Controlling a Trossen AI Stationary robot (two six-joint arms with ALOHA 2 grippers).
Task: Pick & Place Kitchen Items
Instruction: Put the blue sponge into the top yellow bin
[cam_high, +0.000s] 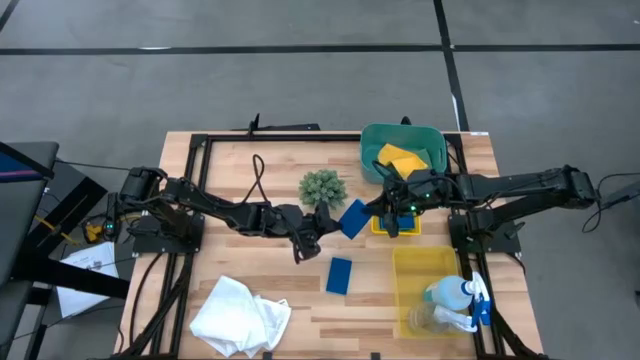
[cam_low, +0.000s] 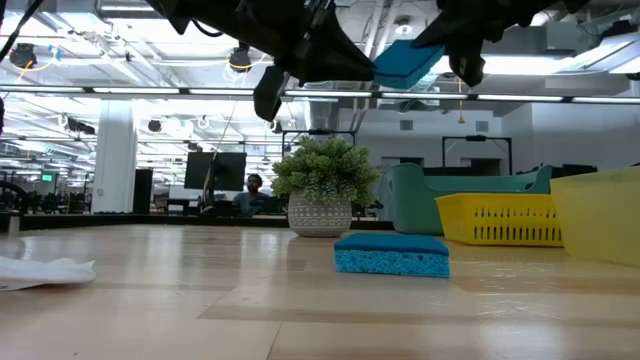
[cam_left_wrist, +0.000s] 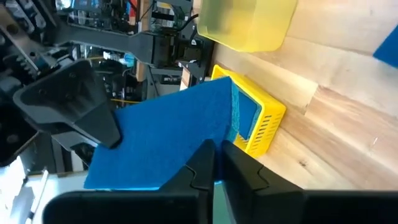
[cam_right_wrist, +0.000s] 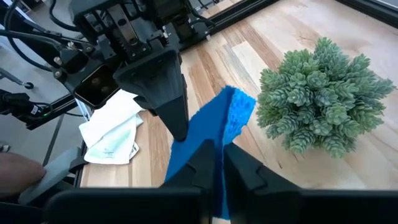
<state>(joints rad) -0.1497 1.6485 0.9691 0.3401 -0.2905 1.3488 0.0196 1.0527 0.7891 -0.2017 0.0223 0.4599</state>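
Observation:
A blue sponge (cam_high: 353, 217) hangs in the air over the table's middle, right of the plant ball. Both grippers are shut on it: my left gripper (cam_high: 335, 222) comes from the left, my right gripper (cam_high: 376, 215) from the right. In the low view this sponge (cam_low: 405, 62) sits high between the two dark hands. A second blue sponge (cam_high: 340, 275) lies flat on the wood nearer the front edge. A white cloth (cam_high: 240, 315) lies crumpled at the front left. A yellow cloth (cam_high: 400, 158) rests in the teal bin. My left gripper pinches the sponge's left end (cam_left_wrist: 202, 140) between its two fingers, which come from the table's left and slant slightly down. The sponge is lifted clear and tilted, one broad face showing. My right gripper pinches the opposite, right end (cam_right_wrist: 205, 140) between its two fingers, which come from the table's right and slant down; the sponge reaches away from them toward the left hand's fingers (cam_right_wrist: 163, 93).
The spiky plant ball (cam_high: 322, 187) stands just behind and left of the held sponge. A teal bin (cam_high: 432, 138) is at the back, with a small yellow basket (cam_high: 378, 226) under my right gripper. A translucent yellow bin (cam_high: 410, 262) at the front right holds a spray bottle (cam_high: 455, 293).

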